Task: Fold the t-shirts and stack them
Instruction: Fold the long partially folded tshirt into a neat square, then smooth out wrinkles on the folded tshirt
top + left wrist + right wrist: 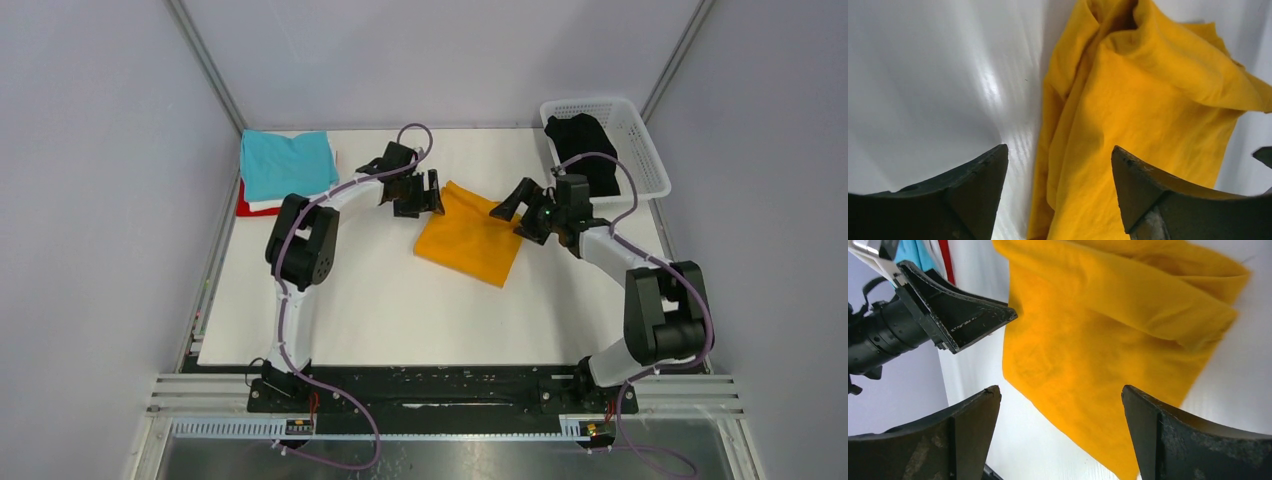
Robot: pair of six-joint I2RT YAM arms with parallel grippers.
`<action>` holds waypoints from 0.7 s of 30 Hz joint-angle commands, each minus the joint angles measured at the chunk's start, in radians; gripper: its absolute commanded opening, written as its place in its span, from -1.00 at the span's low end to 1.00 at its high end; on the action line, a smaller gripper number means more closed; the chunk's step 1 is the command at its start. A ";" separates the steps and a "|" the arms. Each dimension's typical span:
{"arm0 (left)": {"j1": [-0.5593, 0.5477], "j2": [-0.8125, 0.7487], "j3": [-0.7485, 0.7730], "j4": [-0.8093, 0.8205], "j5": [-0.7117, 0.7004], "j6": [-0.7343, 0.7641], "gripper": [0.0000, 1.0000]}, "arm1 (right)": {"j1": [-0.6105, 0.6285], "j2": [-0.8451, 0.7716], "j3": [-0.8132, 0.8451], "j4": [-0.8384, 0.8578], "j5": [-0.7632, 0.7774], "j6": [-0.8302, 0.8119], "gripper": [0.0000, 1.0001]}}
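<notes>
A folded mustard-orange t-shirt [472,240] lies mid-table; it also shows in the left wrist view [1143,125] and the right wrist view [1108,330]. My left gripper [432,195] is open and empty at the shirt's far left edge. My right gripper [512,210] is open and empty at its far right edge. A folded teal t-shirt [287,165] tops a stack at the far left, with a white t-shirt [266,204] and a red t-shirt [245,208] showing as edges under it. A black t-shirt [585,145] lies in the basket.
A white plastic lattice basket [640,150] stands at the far right corner. Grey walls close in the white table [380,310] on the left, back and right. The left gripper's finger [958,315] shows in the right wrist view.
</notes>
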 commanded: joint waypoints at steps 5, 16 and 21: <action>-0.046 0.076 0.086 -0.082 -0.003 0.036 0.23 | 0.058 0.209 0.181 0.086 -0.051 0.007 0.99; -0.068 0.118 0.123 -0.147 -0.047 0.037 -0.18 | 0.053 0.526 0.446 0.031 0.189 0.109 0.99; -0.083 0.125 0.132 -0.152 -0.056 0.034 -0.31 | 0.053 0.558 0.481 0.016 0.172 0.123 0.99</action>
